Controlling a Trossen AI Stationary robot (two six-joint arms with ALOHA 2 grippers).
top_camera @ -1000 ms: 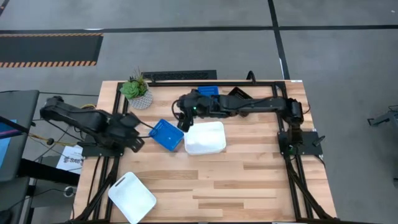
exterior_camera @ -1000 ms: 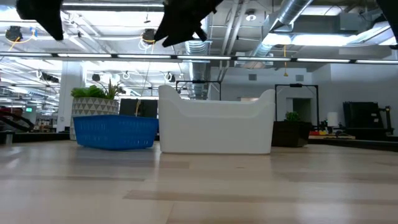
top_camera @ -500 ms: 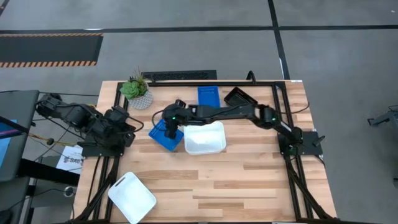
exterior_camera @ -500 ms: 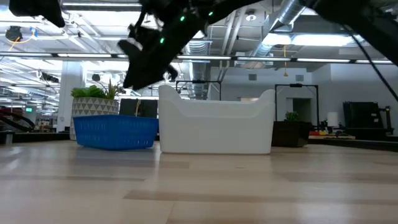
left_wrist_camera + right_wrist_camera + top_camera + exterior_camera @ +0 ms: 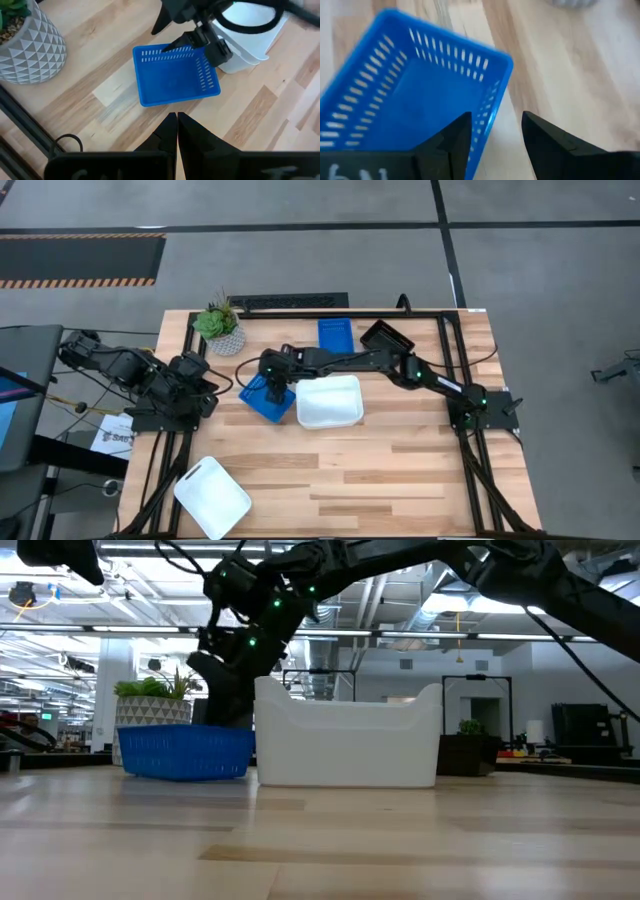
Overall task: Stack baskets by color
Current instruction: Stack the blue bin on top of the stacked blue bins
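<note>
Reaching further down than a second ago, the right arm has stayed above the blue basket, and now the right claw (image 5: 272, 383) drops onto the blue basket (image 5: 267, 397), fingers spread, straddling its slatted rim in the right wrist view, one finger inside and one outside the wall. Nothing gripped yet, I'd say. Over at the left edge of the tabletop (image 5: 400, 470) the left claw (image 5: 210, 380) has pulled back a touch from a second ago and waits, pinched shut on nothing.

What could go wrong? That blue basket sits touching, or very nearly touching, the white basket (image 5: 330, 402) beside it. If the claw closes off-centre on the thin wall, the basket may tip or swing on the lift, knock the white one, or slip free. Coming down too hard could skid it along the wood toward the plant (image 5: 219, 326).

Count time, from the high view: two blue baskets, this one and a second blue basket (image 5: 335, 335) at the far edge; one white, the one mid-table, with a white cutting board at the near left corner; one black basket (image 5: 385, 336) by the far blue one. One plant. No stack of any colour can be made out so far.
</note>
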